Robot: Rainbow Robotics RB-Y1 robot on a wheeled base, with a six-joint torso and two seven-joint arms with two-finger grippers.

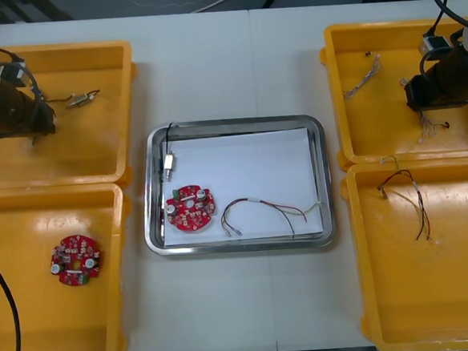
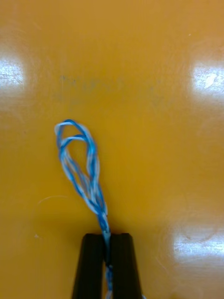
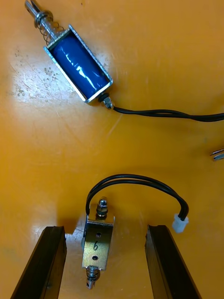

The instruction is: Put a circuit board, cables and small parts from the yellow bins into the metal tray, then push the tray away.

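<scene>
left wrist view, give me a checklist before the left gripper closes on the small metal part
1. Left gripper open: ok.
2. Small metal part between its fingers: ok, though nearer one finger.
3. Part's black cable clear of the fingers: cannot tell; its white plug lies close to one finger.
4. Second metal part, blue-sided, lying well apart: ok.
5. Right gripper shut on the blue and white cable: ok.
6. Metal tray has bare room: ok.

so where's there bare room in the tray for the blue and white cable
Free: white upper right of the metal tray, between the small metal part on the left and the red and yellow cable below. Crowded: lower left, around the circuit board. The right gripper holds the blue and white cable.
</scene>
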